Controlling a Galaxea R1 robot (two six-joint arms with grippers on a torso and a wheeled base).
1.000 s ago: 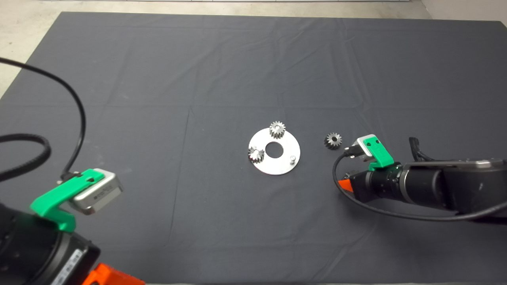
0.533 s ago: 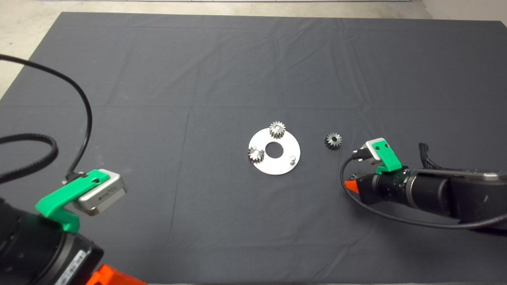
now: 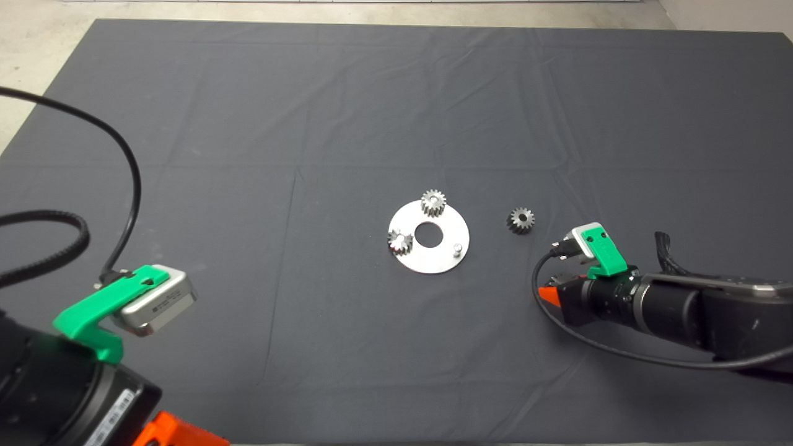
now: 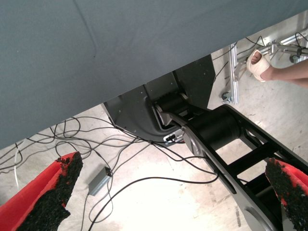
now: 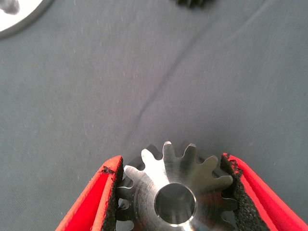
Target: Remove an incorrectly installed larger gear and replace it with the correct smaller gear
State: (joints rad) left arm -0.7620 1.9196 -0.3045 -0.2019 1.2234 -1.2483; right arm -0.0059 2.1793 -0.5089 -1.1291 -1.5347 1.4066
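The right gripper (image 5: pixel 172 192) clamps the removed larger gear (image 5: pixel 175 185); the smaller gear (image 3: pixel 521 219) awaits installation; the left gripper (image 4: pixel 168 192) idles, gaping.

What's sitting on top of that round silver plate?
Two silver gears and a bare peg stand on the plate. Whether pegs run under those gears is hidden.

Dark mat (image 3: pixel 248 124), round plate (image 3: pixel 441 260), smaller gear (image 3: pixel 521 219)

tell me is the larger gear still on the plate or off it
Off. The right gripper is shut on the larger gear above bare mat; on the plate, one peg stands bare.
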